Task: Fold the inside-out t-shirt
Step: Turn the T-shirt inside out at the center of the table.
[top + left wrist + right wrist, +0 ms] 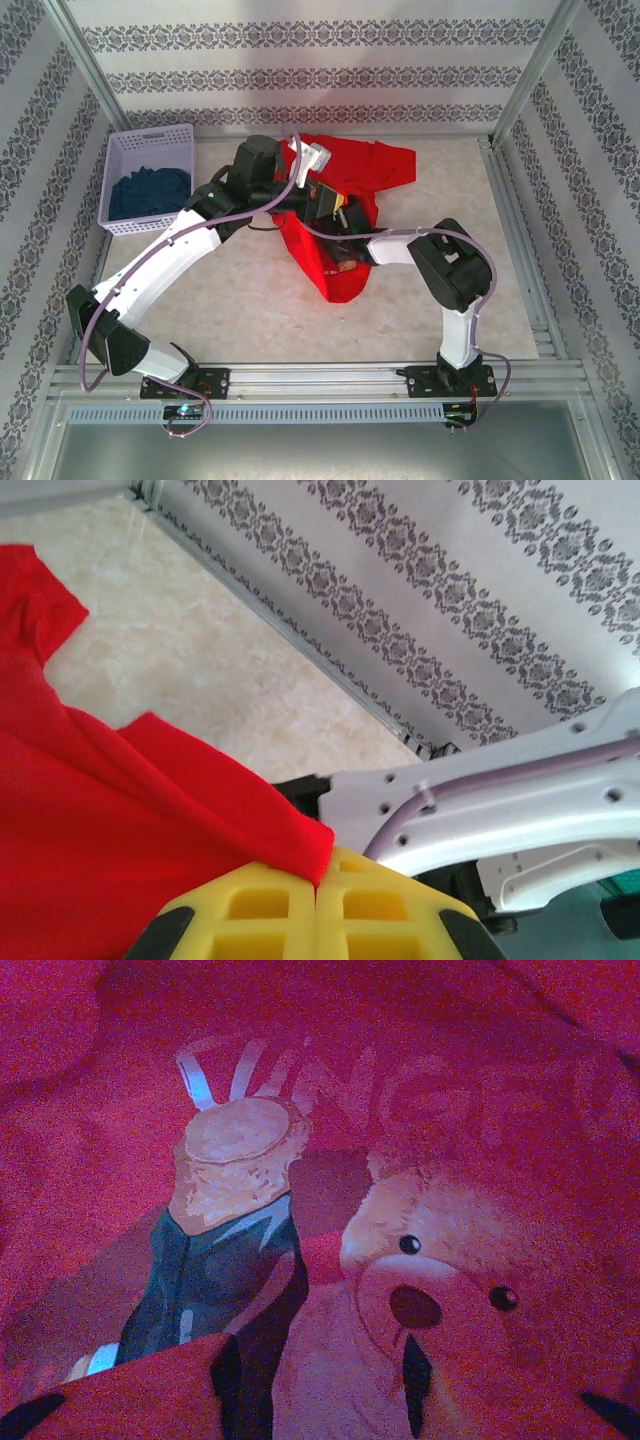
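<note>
Toward the far edge of the table the t-shirt lies crumpled, nothing folded yet; left gripper pinches its edge; right gripper sits buried in cloth, jaws about half open.

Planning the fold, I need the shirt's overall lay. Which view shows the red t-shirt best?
Top external: the bright red cloth t-shirt lies bunched, most of its outline visible. Left wrist shows an edge pinched in the left hand; right wrist sees its bear print close up.
</note>
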Robot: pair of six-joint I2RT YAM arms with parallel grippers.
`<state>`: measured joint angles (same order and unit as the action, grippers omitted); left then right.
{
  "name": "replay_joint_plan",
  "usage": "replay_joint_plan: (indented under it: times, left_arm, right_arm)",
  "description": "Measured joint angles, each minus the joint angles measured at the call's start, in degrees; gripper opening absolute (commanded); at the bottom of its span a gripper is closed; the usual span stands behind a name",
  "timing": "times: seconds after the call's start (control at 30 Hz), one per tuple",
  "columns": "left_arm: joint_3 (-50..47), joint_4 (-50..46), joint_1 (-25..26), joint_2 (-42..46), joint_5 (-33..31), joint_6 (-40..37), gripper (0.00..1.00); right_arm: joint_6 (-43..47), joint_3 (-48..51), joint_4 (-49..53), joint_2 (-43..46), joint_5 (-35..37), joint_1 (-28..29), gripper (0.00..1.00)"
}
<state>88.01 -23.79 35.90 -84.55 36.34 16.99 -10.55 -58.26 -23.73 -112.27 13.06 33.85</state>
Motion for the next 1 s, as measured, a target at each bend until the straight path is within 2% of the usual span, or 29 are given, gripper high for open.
replay_joint_plan:
  times: [0.23, 0.57, 0.7, 0.87, 1.0]
  left_arm:
    - [4.48, -0.09, 0.48, -0.85, -1.84, -0.26, 0.0]
    - [-3.72, -3.04, 0.85, 5.92, -12.57, -4.0, 0.0]
    - [-4.98, -2.82, 0.87, 6.1, -9.66, -4.76, 0.0]
    - [-4.96, 0.44, 2.58, 6.4, -3.04, -4.11, 0.0]
    - [-3.5, 2.56, 3.61, 6.45, -0.79, -2.95, 0.0]
  right_arm:
    - [-0.63, -4.11, 6.08, -1.95, 0.46, -0.22, 0.5]
    - [-5.03, 4.85, 3.34, 2.91, -10.56, -7.19, 0.56]
    - [-5.16, 2.93, 6.05, 2.93, -10.67, -7.26, 0.57]
    - [-4.76, -7.19, 12.85, -0.04, -8.87, -5.05, 0.59]
    - [-4.59, -12.39, 16.02, -2.36, -8.33, -4.31, 0.61]
